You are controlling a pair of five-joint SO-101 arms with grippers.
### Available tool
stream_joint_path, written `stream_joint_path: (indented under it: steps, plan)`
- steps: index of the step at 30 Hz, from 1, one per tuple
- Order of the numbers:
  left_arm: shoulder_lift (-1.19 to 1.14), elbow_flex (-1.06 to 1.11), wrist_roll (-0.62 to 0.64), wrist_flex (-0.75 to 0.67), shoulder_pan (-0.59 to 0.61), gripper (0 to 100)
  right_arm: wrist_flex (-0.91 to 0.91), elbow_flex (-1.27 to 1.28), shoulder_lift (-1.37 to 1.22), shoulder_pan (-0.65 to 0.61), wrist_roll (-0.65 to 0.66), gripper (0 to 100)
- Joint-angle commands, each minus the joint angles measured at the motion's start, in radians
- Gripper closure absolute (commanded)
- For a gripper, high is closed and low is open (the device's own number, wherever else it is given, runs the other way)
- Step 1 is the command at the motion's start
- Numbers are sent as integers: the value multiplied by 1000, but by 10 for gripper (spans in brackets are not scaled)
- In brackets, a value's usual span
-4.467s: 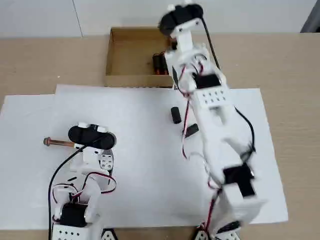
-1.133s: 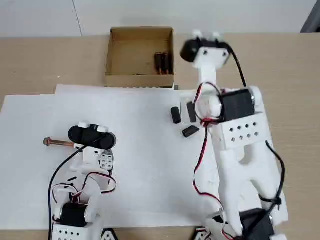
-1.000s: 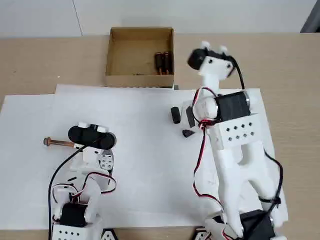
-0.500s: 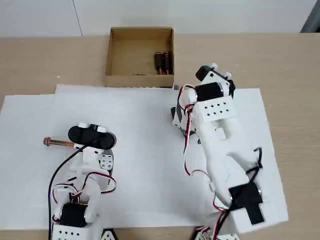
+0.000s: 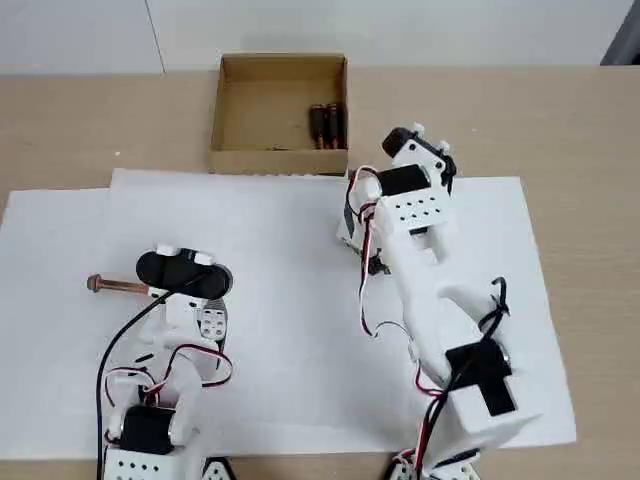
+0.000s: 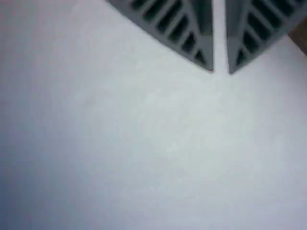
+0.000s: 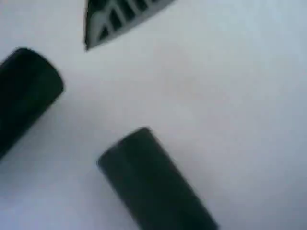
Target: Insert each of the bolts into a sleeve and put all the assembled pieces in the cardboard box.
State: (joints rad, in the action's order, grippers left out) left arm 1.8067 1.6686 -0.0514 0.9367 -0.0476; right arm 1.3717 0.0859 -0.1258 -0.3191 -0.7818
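Observation:
A copper bolt [image 5: 112,286] sticks out to the left from under my left gripper [image 5: 185,276] on the white paper. The left wrist view has the two fingers [image 6: 192,33] almost together, a thin slit between them, so the gripper is nearly shut with nothing between its fingers. My right gripper [image 5: 352,238] hangs low over the black sleeves [image 5: 377,266] at the paper's far right. Close below it lie one sleeve [image 7: 148,182] and a second sleeve [image 7: 26,93], with one finger [image 7: 120,19] beside them and nothing between the open jaws. The cardboard box [image 5: 225,110] holds assembled pieces [image 5: 326,125].
White paper [image 5: 290,330] covers most of the wooden table [image 5: 560,120]. The box stands just beyond the paper's far edge. The right arm's body and red wires [image 5: 375,290] hide part of the sleeve group.
The right arm has pulled back from the box and dropped low over the sleeves. The left arm and the bolt have not moved.

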Motion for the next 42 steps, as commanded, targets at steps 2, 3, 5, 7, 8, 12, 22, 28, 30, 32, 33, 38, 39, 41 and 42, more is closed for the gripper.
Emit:
stream_joint_path:
  steps: [2, 3, 5, 7, 8, 12, 22, 28, 30, 32, 33, 38, 39, 41, 42]
  plan:
    - [9, -4, -2, 11, 5, 994, -45, 0, -21, 7, -9, 841]
    - [9, -4, -2, 11, 5, 994, -58, 0, -27, 7, -9, 841]
    - [9, -4, -2, 11, 5, 994, -81, 0, -41, 7, -8, 841]
    - [9, -4, -2, 12, 5, 994, -101, 0, -54, 8, -6, 841]
    - [9, -4, -2, 12, 5, 994, -108, 0, -62, 13, -6, 841]
    - [9, -4, -2, 12, 5, 994, -128, 0, -99, 50, -5, 841]
    - [9, -5, -2, 12, 5, 994, -127, 0, -163, 76, -3, 843]
    - [9, -5, -2, 12, 5, 994, -125, 0, -166, 76, -5, 845]
    - [9, -5, -2, 12, 5, 994, -124, 2, -166, 76, -5, 845]
    - [9, -5, -2, 12, 5, 994, -124, 2, -166, 76, -5, 855]
    - [9, -5, -2, 12, 5, 994, -125, 2, -166, 76, -5, 879]
    - [9, -5, -2, 12, 5, 994, -122, 2, -165, 76, 3, 980]
    - [9, -5, -2, 12, 5, 994, -120, 2, -162, 76, 3, 986]
    - [9, -5, -2, 12, 5, 994, -120, 0, -157, 81, 3, 996]
    - [9, -5, -2, 12, 5, 994, -120, -2, -156, 81, 3, 995]
